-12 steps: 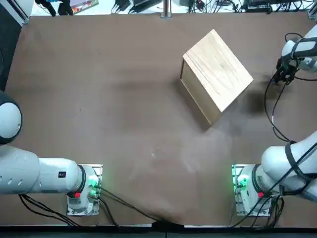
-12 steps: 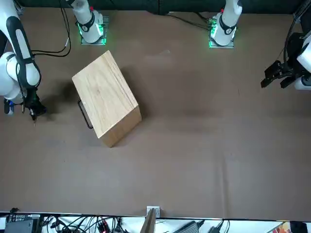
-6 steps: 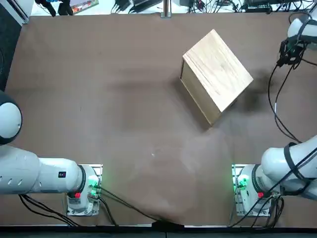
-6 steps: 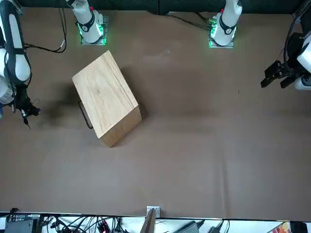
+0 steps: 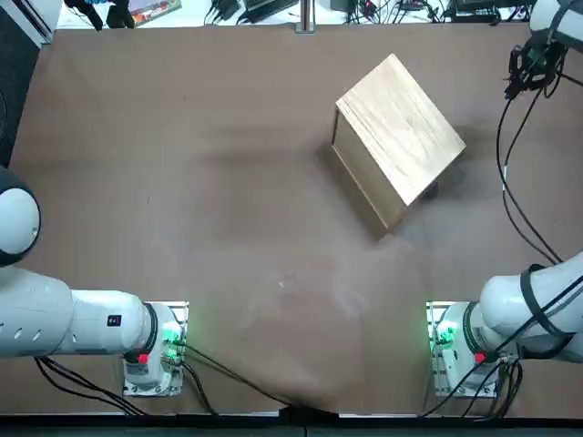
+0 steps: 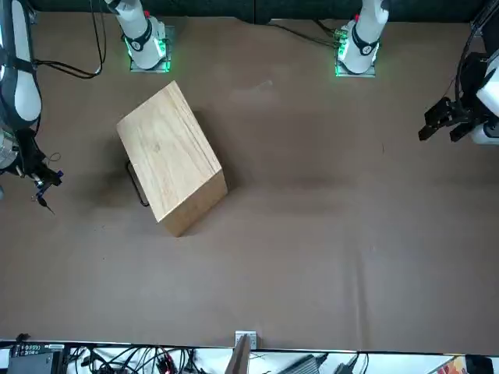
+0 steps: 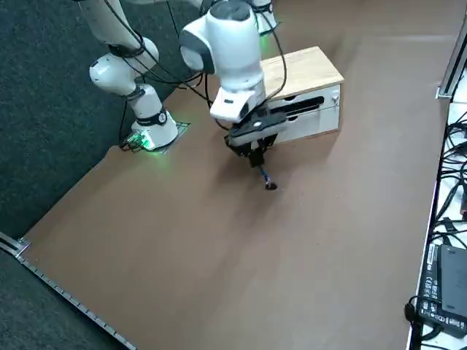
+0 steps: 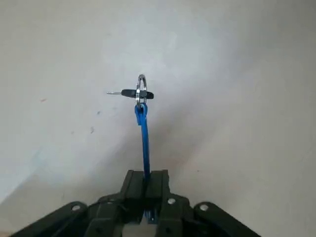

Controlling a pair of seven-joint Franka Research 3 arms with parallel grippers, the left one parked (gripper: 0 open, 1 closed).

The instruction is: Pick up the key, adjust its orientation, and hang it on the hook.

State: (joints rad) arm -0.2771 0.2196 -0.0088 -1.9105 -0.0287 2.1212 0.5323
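Observation:
My right gripper (image 8: 145, 178) is shut on a thin blue strap (image 8: 144, 143). From the strap's end hangs a metal ring with the small silvery key (image 8: 129, 93), clear of the table. In the right side view the gripper (image 7: 255, 156) hovers beside the wooden box (image 7: 303, 71), with the key (image 7: 270, 185) dangling below it. A black hook bar (image 7: 298, 107) sits on the box side that faces the gripper. From overhead the gripper (image 5: 521, 75) is at the table's far right, to the right of the box (image 5: 401, 137).
Black cables (image 5: 510, 196) trail from the right arm over the table's right edge. The brown table (image 5: 200, 182) spreads wide to the left of the box. Power bricks and wires (image 7: 445, 292) lie along the far edge.
My right gripper has moved toward the table's far edge along the right side of the box, carrying the strap and key with it. The box has stayed put.

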